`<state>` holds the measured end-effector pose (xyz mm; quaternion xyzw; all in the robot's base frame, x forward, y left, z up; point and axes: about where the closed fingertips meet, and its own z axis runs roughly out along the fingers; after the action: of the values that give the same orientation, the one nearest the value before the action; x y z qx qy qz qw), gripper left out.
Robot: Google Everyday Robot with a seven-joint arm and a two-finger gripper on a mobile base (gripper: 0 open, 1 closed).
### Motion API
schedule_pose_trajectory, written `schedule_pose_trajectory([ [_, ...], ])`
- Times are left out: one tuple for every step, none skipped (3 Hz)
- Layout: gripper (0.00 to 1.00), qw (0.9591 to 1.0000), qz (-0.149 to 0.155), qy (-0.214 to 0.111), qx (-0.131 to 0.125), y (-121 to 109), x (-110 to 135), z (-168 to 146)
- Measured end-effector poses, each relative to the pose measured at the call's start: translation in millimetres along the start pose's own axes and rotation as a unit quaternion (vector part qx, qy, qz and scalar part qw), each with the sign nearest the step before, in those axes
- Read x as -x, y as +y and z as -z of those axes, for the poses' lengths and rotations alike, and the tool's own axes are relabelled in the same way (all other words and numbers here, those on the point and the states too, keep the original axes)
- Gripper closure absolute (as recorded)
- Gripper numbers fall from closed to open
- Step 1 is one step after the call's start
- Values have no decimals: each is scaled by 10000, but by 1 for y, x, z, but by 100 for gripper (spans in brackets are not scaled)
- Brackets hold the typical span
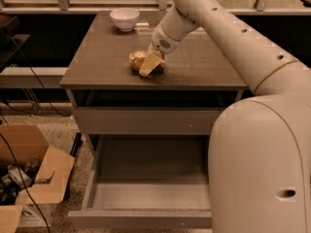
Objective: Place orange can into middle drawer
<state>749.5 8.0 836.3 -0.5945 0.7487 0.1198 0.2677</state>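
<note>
Sideways, orange can (pixel 137 60) under gripper (pixel 151 64)

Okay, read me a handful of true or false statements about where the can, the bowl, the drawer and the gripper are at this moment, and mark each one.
1. The orange can is on the cabinet top. True.
2. The middle drawer is pushed shut. False: it is pulled out below the cabinet, its grey floor showing.
3. The gripper is down at the orange can on the cabinet top. True.
4. The white bowl sits inside the middle drawer. False: it stands near the back edge of the cabinet top, apart from the can.
5. The can is already in the drawer. False: it is on the cabinet top, not yet placed.
</note>
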Motion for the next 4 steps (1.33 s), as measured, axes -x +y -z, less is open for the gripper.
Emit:
schedule_pose_trajectory([
  [60,9998,-174,97,-13,3,-14,1],
  [83,9998,-191,80,-54,6,-16,6],
  [100,9993,-39,-201,-317,35,-13,50],
  [100,9979,83,-425,-484,82,-23,93],
])
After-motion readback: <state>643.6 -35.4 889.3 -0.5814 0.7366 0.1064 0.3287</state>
